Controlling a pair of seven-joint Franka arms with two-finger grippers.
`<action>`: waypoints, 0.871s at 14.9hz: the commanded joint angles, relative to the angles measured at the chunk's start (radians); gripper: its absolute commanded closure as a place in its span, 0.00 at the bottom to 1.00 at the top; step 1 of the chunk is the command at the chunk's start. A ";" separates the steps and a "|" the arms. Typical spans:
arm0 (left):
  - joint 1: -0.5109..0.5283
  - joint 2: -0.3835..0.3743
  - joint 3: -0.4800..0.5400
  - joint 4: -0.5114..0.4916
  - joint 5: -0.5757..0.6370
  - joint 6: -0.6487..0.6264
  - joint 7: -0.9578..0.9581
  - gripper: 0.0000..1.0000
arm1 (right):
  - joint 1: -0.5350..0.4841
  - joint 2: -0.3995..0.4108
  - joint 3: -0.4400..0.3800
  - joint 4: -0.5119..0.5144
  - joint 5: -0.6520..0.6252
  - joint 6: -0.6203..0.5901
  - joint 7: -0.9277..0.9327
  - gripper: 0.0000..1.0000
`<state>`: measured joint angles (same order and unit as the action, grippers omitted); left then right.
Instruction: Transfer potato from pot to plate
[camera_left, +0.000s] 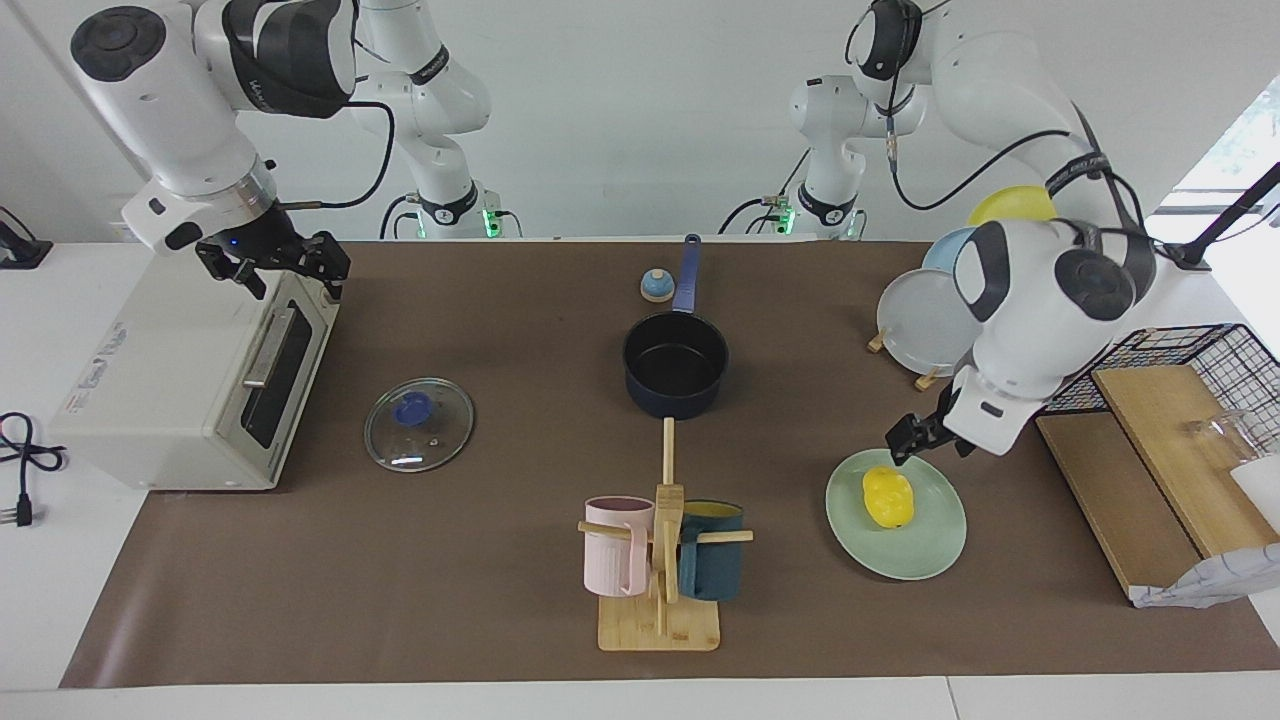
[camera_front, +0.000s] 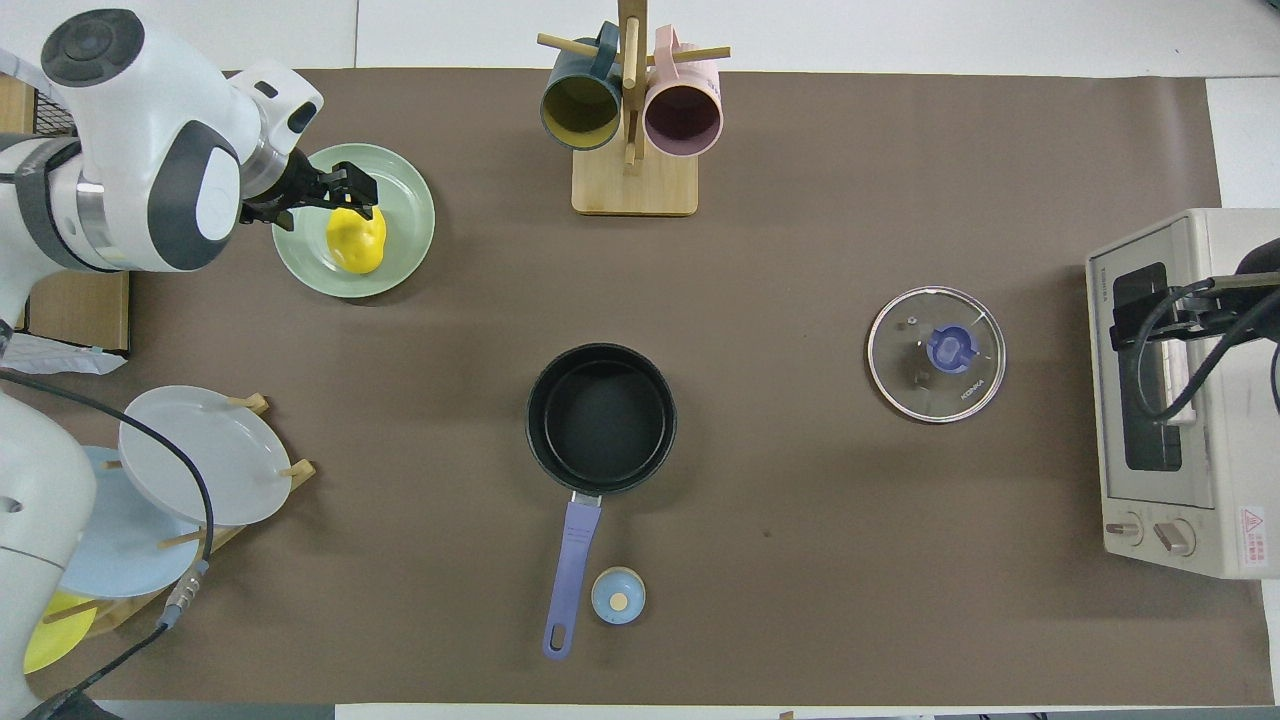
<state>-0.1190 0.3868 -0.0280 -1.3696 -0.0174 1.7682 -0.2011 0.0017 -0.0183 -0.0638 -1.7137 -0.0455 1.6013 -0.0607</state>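
Observation:
The yellow potato (camera_left: 888, 497) (camera_front: 356, 240) lies on the mint-green plate (camera_left: 920, 550) (camera_front: 400, 200) toward the left arm's end of the table. My left gripper (camera_left: 905, 445) (camera_front: 350, 195) hangs just above the potato, open and empty. The dark navy pot (camera_left: 676, 365) (camera_front: 601, 418) stands empty mid-table, its blue handle pointing toward the robots. My right gripper (camera_left: 290, 275) (camera_front: 1125, 325) waits open over the toaster oven's door.
A toaster oven (camera_left: 180, 380) stands at the right arm's end. A glass lid (camera_left: 419, 424) lies between it and the pot. A mug rack (camera_left: 663, 560) stands farther out than the pot. A plate rack (camera_left: 925, 320), wire basket (camera_left: 1240, 360) and wooden boards (camera_left: 1150, 470) crowd the left arm's end.

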 joint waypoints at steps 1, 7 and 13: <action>-0.001 -0.153 0.017 -0.038 0.019 -0.133 0.008 0.00 | -0.008 -0.015 0.005 -0.012 0.007 -0.003 0.015 0.00; -0.001 -0.371 0.017 -0.190 0.019 -0.246 0.009 0.00 | -0.008 -0.015 0.005 -0.012 0.007 -0.004 0.015 0.00; -0.001 -0.480 0.016 -0.414 0.019 -0.104 0.012 0.00 | -0.008 -0.015 0.005 -0.012 0.007 -0.004 0.015 0.00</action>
<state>-0.1181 -0.0378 -0.0132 -1.6854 -0.0168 1.5756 -0.2003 0.0017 -0.0183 -0.0638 -1.7137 -0.0455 1.6013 -0.0607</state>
